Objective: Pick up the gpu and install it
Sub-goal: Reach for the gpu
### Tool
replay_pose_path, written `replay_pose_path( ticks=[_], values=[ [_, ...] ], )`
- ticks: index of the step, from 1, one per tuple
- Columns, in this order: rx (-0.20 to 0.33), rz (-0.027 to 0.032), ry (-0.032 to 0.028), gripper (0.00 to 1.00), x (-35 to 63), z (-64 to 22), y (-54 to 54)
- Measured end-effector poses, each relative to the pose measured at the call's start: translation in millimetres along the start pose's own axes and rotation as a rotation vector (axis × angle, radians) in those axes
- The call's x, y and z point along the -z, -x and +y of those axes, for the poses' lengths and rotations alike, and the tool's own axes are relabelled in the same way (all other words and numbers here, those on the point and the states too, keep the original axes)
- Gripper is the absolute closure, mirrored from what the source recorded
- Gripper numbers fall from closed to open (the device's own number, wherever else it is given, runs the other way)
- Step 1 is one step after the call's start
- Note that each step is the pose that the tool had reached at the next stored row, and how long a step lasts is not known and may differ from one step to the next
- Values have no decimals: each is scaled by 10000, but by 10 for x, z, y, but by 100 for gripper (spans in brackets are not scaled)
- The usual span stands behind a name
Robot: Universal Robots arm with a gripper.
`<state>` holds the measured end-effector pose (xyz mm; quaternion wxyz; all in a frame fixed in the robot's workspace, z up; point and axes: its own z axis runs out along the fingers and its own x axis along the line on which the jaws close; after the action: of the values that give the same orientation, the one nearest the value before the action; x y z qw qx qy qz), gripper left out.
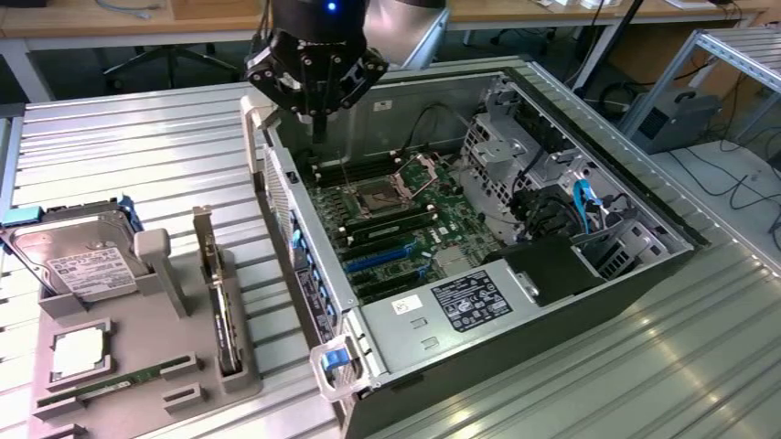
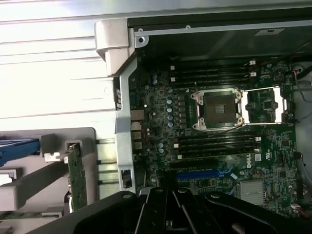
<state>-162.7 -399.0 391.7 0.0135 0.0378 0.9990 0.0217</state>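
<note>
The arm (image 1: 366, 27) is cut off by the exterior view's top edge. The gpu (image 1: 218, 293) stands edge-on in a grey holder (image 1: 183, 370), so its face is hidden — in the wrist view its lower end lies behind the dark body of the gripper (image 2: 169, 190). The print on the hard drive (image 1: 80, 261) label is too small to read — and the holder runs off the bottom edge.

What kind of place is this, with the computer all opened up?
Probably a robotics lab or workshop. A robot arm hangs over an open computer case on a ribbed metal table, a hard drive sits in a grey holder, and desks stand behind.
</note>
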Motion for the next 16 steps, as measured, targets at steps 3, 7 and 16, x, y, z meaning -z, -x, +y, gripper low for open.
replay_pose_path(
  ticks=[3, 7, 16],
  values=[
    [0, -1, -1, 89, 5, -12, -157],
    [-1, -2, 0, 89, 8, -23, -304],
    [-1, -1, 0, 89, 7, -43, -571]
  ],
)
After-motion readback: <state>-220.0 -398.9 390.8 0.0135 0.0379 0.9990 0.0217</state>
